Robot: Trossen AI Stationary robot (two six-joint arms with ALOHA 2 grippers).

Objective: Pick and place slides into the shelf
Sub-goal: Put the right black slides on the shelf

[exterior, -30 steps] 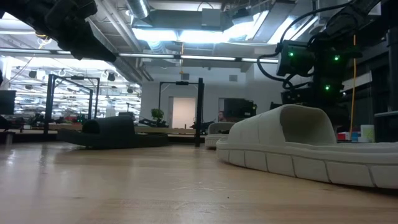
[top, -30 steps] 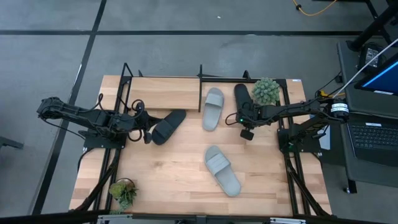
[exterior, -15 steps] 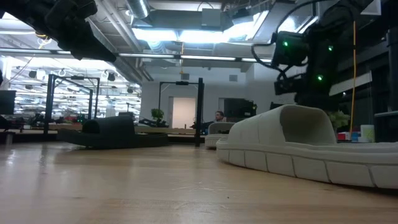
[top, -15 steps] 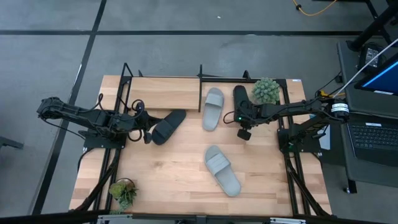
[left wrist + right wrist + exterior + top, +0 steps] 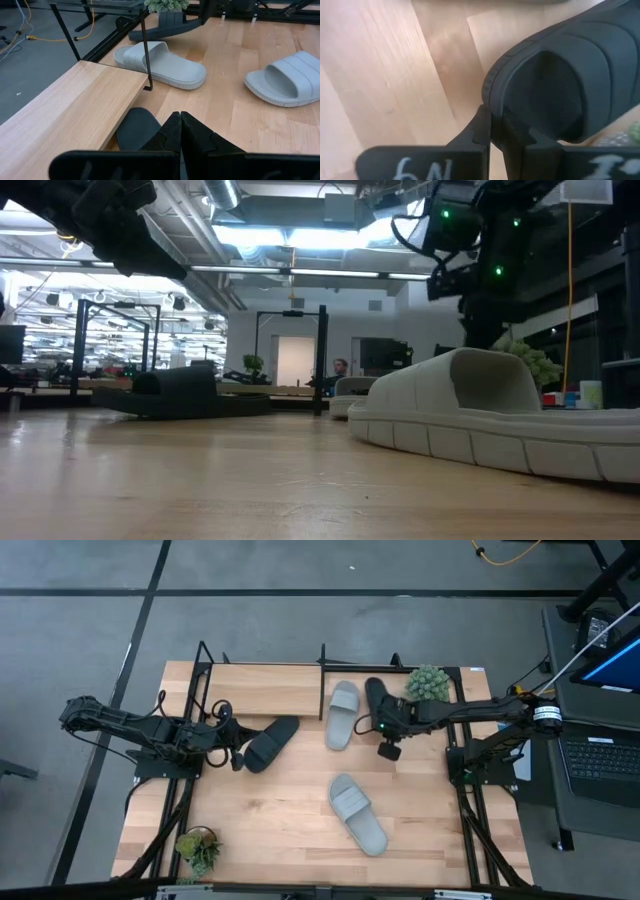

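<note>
Shelf [image 5: 262, 690] stood at the bench's [image 5: 280, 830] far edge. Right gripper [image 5: 381, 726] clasped a black slide [image 5: 378, 698] at its rim, beside a grey slide [image 5: 342, 714] near the shelf's right end. Left gripper [image 5: 238, 745], clenched and holding nothing, rested at another black slide [image 5: 270, 743] just before the shelf. Second grey slide [image 5: 358, 813] lay well clear.

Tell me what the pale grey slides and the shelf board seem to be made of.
The pale grey slides look like moulded foam or soft rubber, probably EVA: matte, one-piece, with ribbed straps and no seams. The shelf board looks like light wood or wood laminate, with fine straight grain and a smooth satin surface; which of the two I cannot tell.
</note>
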